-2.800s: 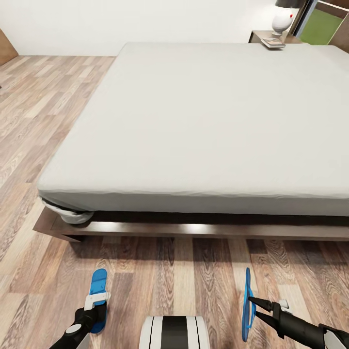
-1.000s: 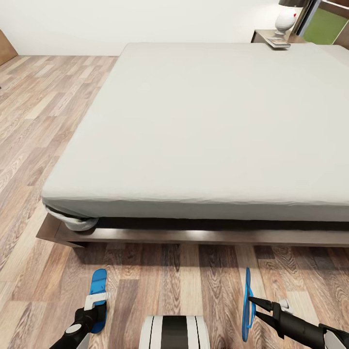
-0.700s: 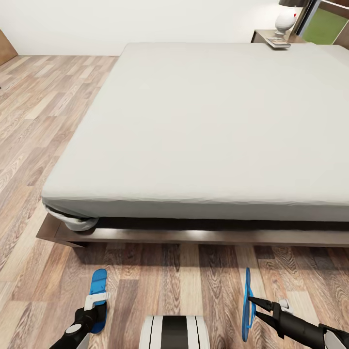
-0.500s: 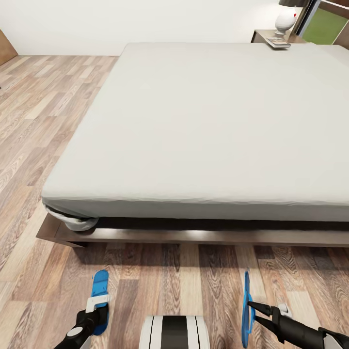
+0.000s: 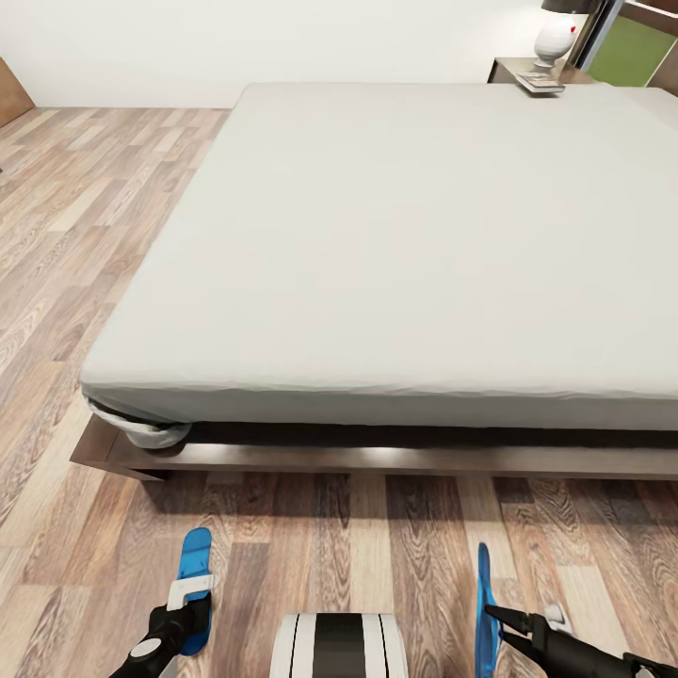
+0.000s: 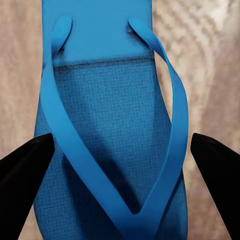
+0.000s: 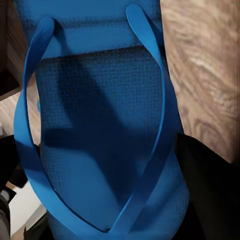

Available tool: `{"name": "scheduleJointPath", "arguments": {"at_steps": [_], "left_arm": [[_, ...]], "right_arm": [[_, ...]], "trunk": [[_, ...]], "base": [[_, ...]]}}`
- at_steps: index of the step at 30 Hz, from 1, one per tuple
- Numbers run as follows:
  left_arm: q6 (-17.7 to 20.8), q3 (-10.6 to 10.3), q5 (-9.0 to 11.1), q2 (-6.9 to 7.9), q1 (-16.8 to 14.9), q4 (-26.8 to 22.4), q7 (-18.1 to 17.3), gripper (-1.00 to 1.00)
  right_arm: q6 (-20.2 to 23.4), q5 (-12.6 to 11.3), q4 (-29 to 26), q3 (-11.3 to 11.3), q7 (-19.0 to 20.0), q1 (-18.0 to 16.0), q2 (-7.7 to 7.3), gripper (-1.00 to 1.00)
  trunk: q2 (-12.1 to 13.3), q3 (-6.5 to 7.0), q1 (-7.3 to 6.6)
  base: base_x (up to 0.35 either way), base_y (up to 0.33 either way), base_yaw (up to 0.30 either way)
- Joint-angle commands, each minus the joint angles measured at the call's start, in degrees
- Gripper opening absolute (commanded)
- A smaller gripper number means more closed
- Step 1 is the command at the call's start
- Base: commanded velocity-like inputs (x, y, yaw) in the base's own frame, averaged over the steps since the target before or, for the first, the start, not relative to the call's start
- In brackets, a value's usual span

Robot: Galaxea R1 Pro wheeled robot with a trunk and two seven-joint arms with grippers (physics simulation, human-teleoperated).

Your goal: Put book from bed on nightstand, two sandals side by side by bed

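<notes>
Both arms have sunk toward the wood floor beside the bed (image 5: pixel 395 245): left gripper (image 5: pixel 185 600) clamped on one blue sandal (image 5: pixel 195 574), right gripper (image 5: pixel 499 617) pinching the other sandal (image 5: pixel 484 603) edge-up; set-down looks imminent. The book (image 5: pixel 540 82) lies on the nightstand (image 5: pixel 513 68).

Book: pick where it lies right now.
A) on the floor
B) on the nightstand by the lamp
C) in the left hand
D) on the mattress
B: the book rests on the nightstand beside the lamp, at the far corner of the bed.
</notes>
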Motion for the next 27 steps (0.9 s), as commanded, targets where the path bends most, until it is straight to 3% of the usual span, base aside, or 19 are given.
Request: {"name": "scheduleJointPath", "arguments": {"at_steps": [1,8,9,27], "left_arm": [[-0.2,-0.48,0.55,0.05,-0.02,0.03,0.36,-1.0],[-0.2,-0.41,0.55,0.05,-0.02,0.03,0.36,-1.0],[-0.2,-0.4,0.55,0.05,-0.02,0.03,0.36,-1.0],[-0.19,-0.39,0.55,0.05,-0.02,0.03,0.36,-1.0]], "right_arm": [[0.01,-0.56,0.02,0.29,-0.04,-0.03,-0.07,-1.0],[-2.38,-0.55,0.02,0.28,-0.04,-0.03,-0.07,-1.0],[-37.11,-0.55,0.02,0.28,-0.04,-0.03,-0.07,-1.0],[-37.11,-0.55,0.02,0.29,-0.04,-0.03,-0.07,-1.0]], "trunk": [[-0.01,-0.03,-0.01],[-0.01,-0.03,-0.01],[-0.01,-0.03,-0.01],[-0.03,-0.25,0.02]], "base": [[0.0,0.0,0.0],[0.0,0.0,0.0],[0.0,0.0,0.0],[0.0,0.0,0.0]]}}
